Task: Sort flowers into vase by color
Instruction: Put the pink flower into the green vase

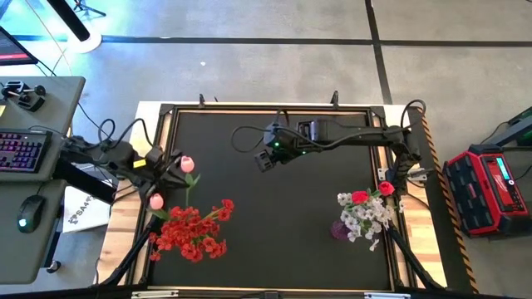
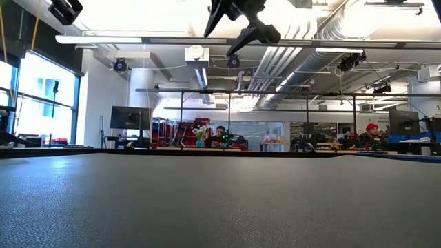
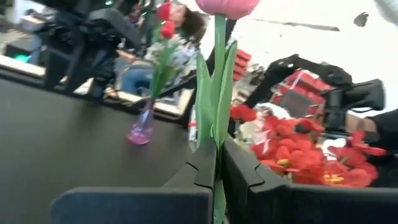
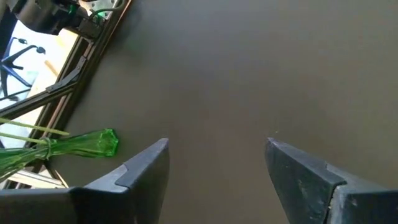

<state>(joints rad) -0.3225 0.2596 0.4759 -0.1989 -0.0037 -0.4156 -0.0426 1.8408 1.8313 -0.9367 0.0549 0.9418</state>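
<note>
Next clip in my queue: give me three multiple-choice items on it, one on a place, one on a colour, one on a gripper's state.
1. The purple vase stands on the mat's: A left side; B right side; C centre.
2. The tulip in the left gripper is: A pink; B white; C yellow.
3. The right gripper has its jaws: A shut on a stem; B open, empty; C shut on a vase.

1 B: the high view shows it at the right.
2 A: a pink bud tops the clamped stem.
3 B: bare mat shows between them.

Open-plan robotics lab: exposed ceiling ducts [image 2: 324, 31], distant workbenches [image 2: 207, 143], monitors [image 2: 129, 117].
</note>
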